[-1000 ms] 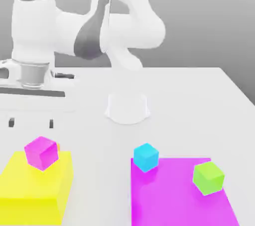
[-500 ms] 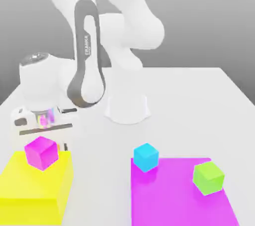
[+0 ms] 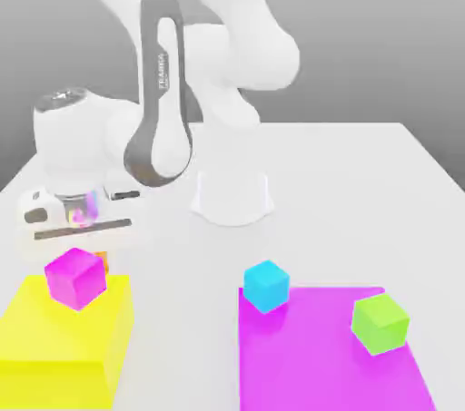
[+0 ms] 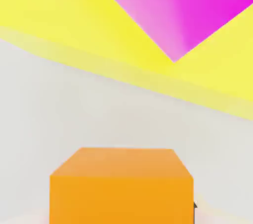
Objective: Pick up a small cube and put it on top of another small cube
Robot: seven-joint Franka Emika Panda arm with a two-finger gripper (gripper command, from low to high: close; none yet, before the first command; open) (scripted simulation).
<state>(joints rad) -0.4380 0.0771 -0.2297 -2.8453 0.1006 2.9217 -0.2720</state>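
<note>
Lift step: gripper [image 3: 77,219] hovers just behind the small cube [image 3: 75,278] on the yellow block [image 3: 54,346], fingers closed on the orange cube; next, lift it higher and carry it onto another small cube.

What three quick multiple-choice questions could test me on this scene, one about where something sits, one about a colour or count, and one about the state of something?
1. Where does the magenta cube rest?
A. On the yellow block
B. On the flat magenta mat
C. On the bare white table

2. How many small cubes touch the flat magenta mat?
A. None
B. Two
C. Four

3. What state is the green cube in?
A. Stacked on the cyan cube
B. Held up in the air
C. Sitting alone on the mat, apart from the other cubes

Answers:
1. A, since the exterior view shows the magenta cube on top of the yellow block.
2. B, as the cyan cube sits at the mat's corner and the green one further in.
3. C, because it rests on the mat with open mat between it and the cyan cube.
</note>
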